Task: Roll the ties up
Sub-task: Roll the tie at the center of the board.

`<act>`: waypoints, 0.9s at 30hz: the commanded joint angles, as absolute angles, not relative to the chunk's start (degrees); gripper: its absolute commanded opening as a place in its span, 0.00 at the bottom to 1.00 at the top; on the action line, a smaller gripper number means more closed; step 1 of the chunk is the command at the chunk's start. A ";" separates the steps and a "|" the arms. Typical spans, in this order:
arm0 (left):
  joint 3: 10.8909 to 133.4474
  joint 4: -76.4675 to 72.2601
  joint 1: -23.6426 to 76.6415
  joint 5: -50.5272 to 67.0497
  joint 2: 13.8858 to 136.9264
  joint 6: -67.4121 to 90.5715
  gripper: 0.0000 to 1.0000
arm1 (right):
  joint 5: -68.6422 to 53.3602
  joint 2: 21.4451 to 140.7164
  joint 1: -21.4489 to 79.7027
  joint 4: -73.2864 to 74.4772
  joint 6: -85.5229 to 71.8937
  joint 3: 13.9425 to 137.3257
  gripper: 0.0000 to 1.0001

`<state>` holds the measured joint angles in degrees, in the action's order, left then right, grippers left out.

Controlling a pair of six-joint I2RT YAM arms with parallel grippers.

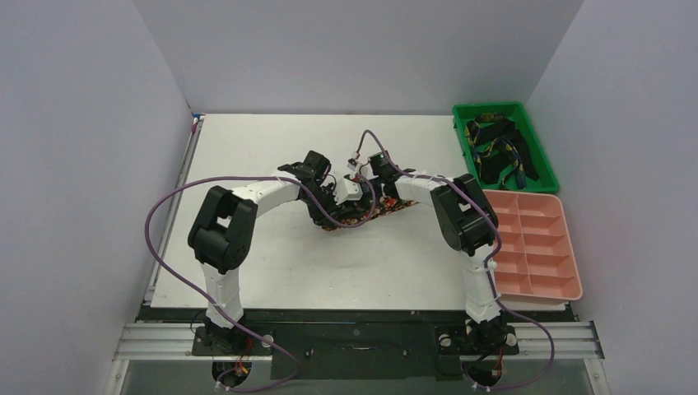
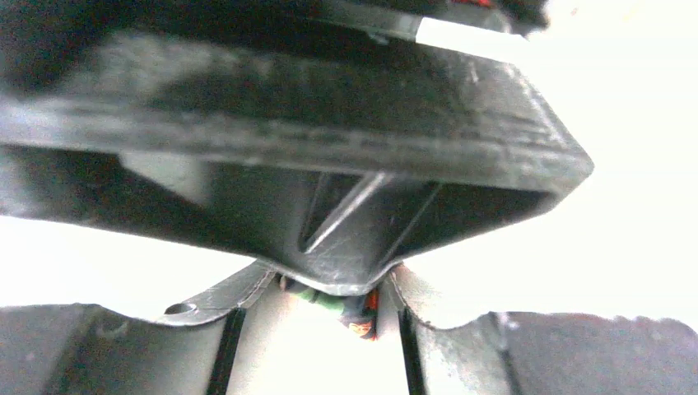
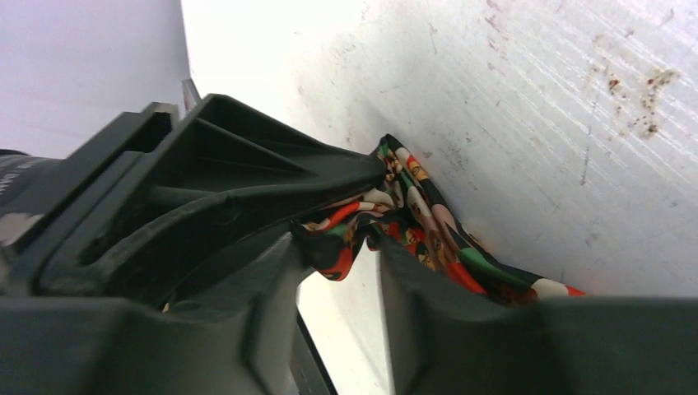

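Rolling stage: the floral tie (image 1: 362, 218) lies mid-table, bunched at one end under both grippers, with its free length trailing flat to the right. No tight coil shows, so the step is judged to be early.
Right gripper (image 3: 337, 243): the fingers are closing around a fold of the tie, not yet pinching it.
Left gripper (image 1: 331, 200): it works tip to tip with the right one. A scrap of tie shows between its fingers, but a firm clamp cannot be told.
Risk, unrolling: slick cloth probably springs open if either grip lets go before the turn is tucked.
Risk, skew: the pinch is closing on a crumpled fold, not across the full width, so the roll may wind into a cone.
Risk, dragging: a pull without rotation would slide the free length over the table (image 1: 272, 148) instead of winding it.
Risk, collision: the fingers crowd together, and each blocks the other's wrist view, so a misjudged move could jam them.
Surroundings: the bin (image 1: 461, 115) with more ties (image 1: 498, 152) and the tray (image 1: 568, 247) stand well apart at the right and pose no hazard.
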<state>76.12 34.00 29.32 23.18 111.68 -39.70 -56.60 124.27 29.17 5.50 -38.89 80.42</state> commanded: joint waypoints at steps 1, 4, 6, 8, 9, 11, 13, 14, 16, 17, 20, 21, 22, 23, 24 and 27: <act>75.76 37.12 30.15 24.04 114.83 -39.61 0.32 | -54.00 126.05 29.90 14.78 -28.12 84.29 0.26; 75.81 37.09 29.96 24.35 114.79 -39.31 0.34 | -52.49 126.41 29.61 18.54 -24.08 85.16 0.03; 75.80 36.99 29.58 24.91 114.62 -39.18 0.36 | -51.01 126.69 29.35 21.16 -21.35 85.79 0.00; 75.47 36.77 29.15 25.60 114.01 -39.24 0.40 | -49.44 126.85 29.03 23.24 -19.06 86.30 0.00; 75.03 36.35 28.87 25.94 113.23 -39.40 0.42 | -48.70 126.93 28.72 23.84 -18.41 86.52 0.00; 73.32 34.76 28.57 26.90 110.82 -40.01 0.50 | -47.51 126.93 28.61 25.86 -16.20 87.16 0.00; 70.69 32.01 28.49 27.50 107.69 -41.40 0.60 | -46.63 126.97 28.50 26.53 -15.31 87.57 0.00; 69.84 30.77 28.48 27.38 106.67 -42.17 0.62 | -46.34 126.93 28.49 26.76 -14.99 87.88 0.00; 67.58 27.29 28.59 26.27 104.09 -42.50 0.68 | -45.61 127.00 28.50 27.14 -14.34 88.20 0.00; 66.88 26.16 28.66 25.44 103.30 -42.99 0.71 | -45.28 127.16 28.48 27.33 -14.13 88.31 0.00; 66.78 25.48 29.28 24.37 103.11 -44.40 0.81 | -45.45 127.41 28.49 27.53 -14.18 88.93 0.00; 66.99 25.00 29.54 23.69 103.38 -44.94 0.83 | -45.75 127.28 28.48 27.52 -14.33 89.03 0.00; 67.07 24.72 29.99 23.36 103.72 -45.14 0.84 | -46.42 127.23 28.48 27.47 -14.42 89.21 0.00; 67.35 24.02 30.25 22.67 103.98 -45.30 0.84 | -46.90 126.88 28.52 27.24 -14.77 89.34 0.00; 67.51 23.61 30.70 22.37 104.59 -45.37 0.84 | -47.89 126.77 28.50 26.93 -15.07 89.32 0.00; 69.54 23.41 31.77 20.55 106.53 -45.97 0.85 | -49.95 125.81 28.59 24.85 -17.25 89.05 0.00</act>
<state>66.89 26.35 30.15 22.79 105.14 -44.03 -49.67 126.43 28.88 26.63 -16.97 87.77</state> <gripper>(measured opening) 0.845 0.033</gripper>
